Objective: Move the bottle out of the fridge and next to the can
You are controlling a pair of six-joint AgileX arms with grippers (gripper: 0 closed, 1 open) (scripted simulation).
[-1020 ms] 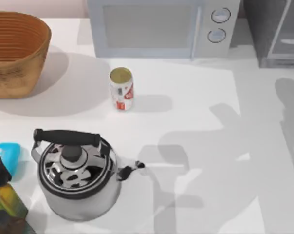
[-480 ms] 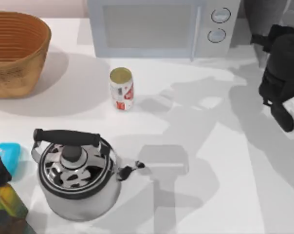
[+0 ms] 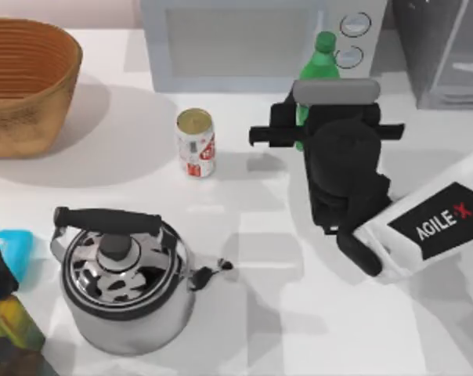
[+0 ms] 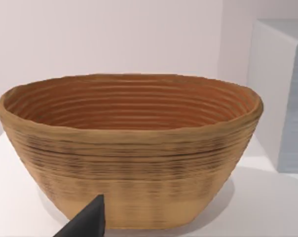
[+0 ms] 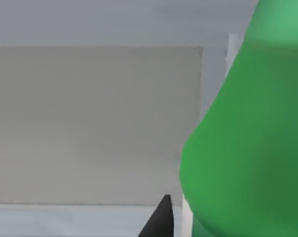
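The right gripper (image 3: 301,125), fingers clamped on the bottle (image 3: 318,63), has swung it out of the fridge (image 3: 444,47) toward the can (image 3: 196,142), still some way off.

From above, your right gripper (image 3: 301,135) and its wrist cover the bottle (image 3: 321,53) below the shoulder, so its label and base stay unseen; the jaws' grip cannot be judged; the fridge (image 3: 444,51) is cut by the top and right edges; the olive bottle (image 3: 8,317) by the left edge.
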